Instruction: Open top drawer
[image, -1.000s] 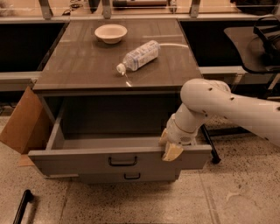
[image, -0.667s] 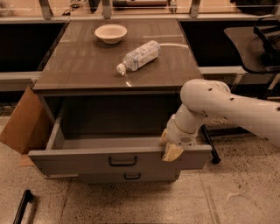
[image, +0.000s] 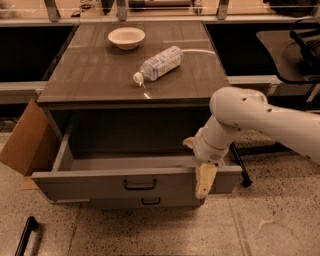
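Note:
The top drawer (image: 95, 183) of the grey cabinet is pulled far out, and its inside shows nothing. Its dark pull handle (image: 140, 185) sits at the centre of the front. My gripper (image: 204, 180) hangs at the right part of the drawer front, over its top edge and well right of the handle. My white arm reaches in from the right. Below, a narrower drawer (image: 150, 201) with the same kind of handle is closed.
On the cabinet top (image: 90, 75) lie a plastic bottle (image: 159, 63) on its side and a white bowl (image: 126, 37). A cardboard flap (image: 27, 140) leans at the cabinet's left. A dark bar (image: 25, 235) lies on the floor at the lower left. Dark furniture stands behind and to the right.

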